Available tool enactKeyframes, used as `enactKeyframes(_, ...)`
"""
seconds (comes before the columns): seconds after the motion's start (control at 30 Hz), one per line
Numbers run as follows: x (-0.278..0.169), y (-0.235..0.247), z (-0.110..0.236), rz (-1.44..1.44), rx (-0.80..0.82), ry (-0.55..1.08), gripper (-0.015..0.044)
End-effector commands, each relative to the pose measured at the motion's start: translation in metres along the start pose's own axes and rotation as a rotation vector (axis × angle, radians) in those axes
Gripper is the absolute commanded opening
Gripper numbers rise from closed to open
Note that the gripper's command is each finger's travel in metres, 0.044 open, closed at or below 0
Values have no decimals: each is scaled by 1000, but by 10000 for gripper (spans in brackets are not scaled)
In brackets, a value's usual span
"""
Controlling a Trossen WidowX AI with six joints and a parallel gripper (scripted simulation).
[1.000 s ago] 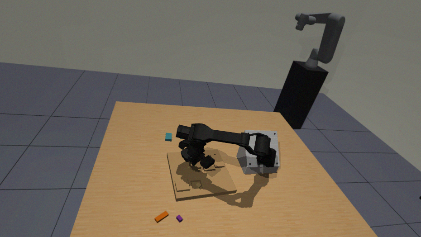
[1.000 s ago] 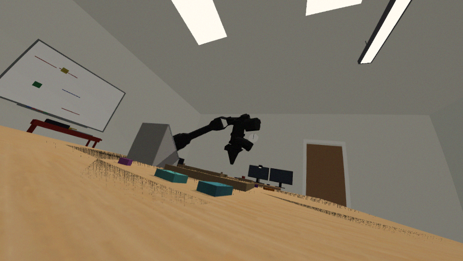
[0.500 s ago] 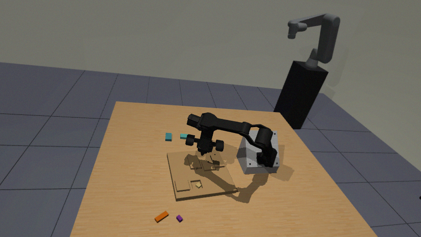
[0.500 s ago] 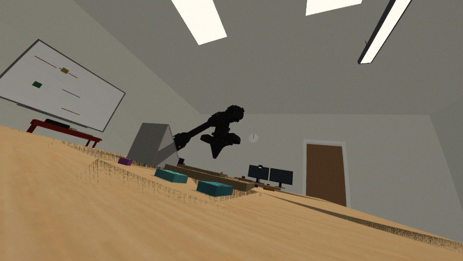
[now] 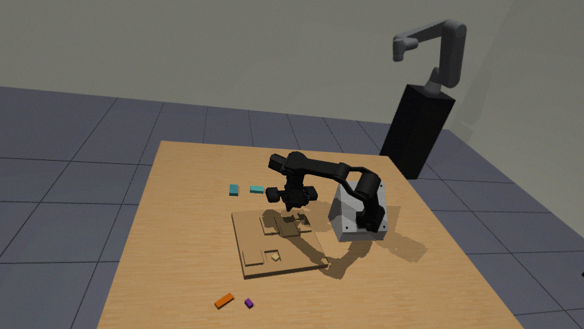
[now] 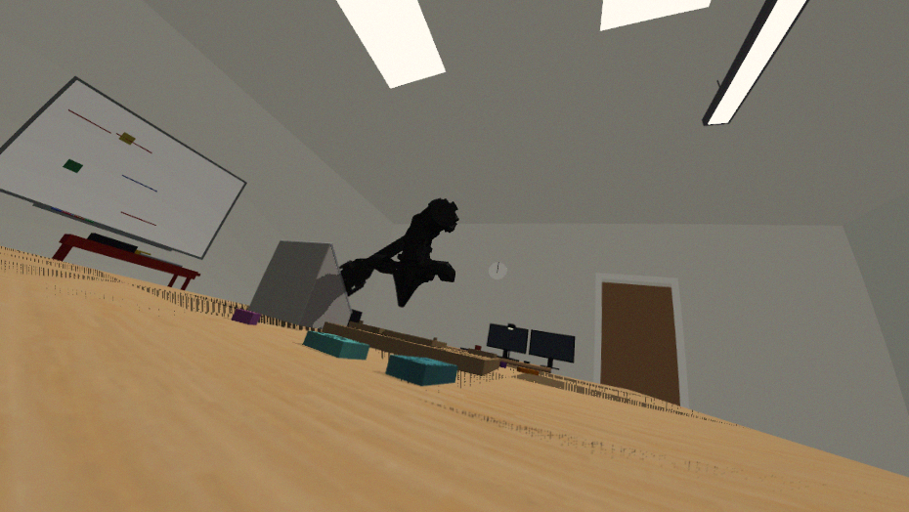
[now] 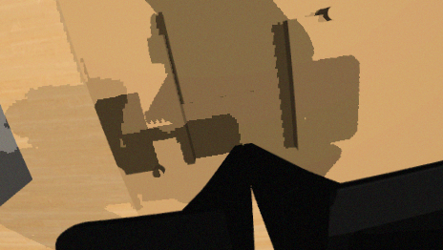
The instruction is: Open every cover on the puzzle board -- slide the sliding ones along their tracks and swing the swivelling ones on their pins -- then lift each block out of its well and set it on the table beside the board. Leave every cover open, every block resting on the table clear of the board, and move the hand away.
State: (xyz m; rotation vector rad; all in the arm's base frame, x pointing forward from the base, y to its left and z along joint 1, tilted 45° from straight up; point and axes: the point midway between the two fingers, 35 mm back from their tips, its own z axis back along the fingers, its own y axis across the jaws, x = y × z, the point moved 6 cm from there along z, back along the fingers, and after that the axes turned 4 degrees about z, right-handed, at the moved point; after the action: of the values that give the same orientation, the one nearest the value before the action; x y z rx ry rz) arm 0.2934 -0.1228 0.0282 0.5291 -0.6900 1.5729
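My gripper (image 5: 289,209) (image 6: 402,305) (image 7: 243,153) is shut and empty, above the back part of the tan puzzle board (image 5: 286,267) (image 6: 413,347) (image 7: 401,114). A square cover panel (image 5: 253,257) lies at the board's front left; beside it a small pale piece (image 5: 275,257) shows at a square recess. Shadowed panels near the back are hard to tell apart. Two teal blocks (image 5: 233,190) (image 5: 256,189) (image 6: 420,370) (image 6: 334,345) lie on the table behind the board. An orange block (image 5: 224,301) and a purple block (image 5: 248,302) lie in front. Another purple block (image 6: 245,317) lies behind, hidden in the top view.
The grey pedestal (image 5: 361,206) (image 6: 295,279) carries the arm at the board's right side. The arm's shadow falls across the board and its back panels. A second grey arm (image 5: 451,53) stands on a black stand (image 5: 416,130) beyond the table.
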Motion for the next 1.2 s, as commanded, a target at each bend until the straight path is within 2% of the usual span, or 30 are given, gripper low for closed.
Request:
enactKeyframes(0.0, 0, 1, -1, 10, 4, 3, 0)
enactKeyframes(0.43, -1, 1, -2, 10, 4, 3, 0)
enactKeyframes(1.17, -2, 0, -24, 10, 4, 3, 0)
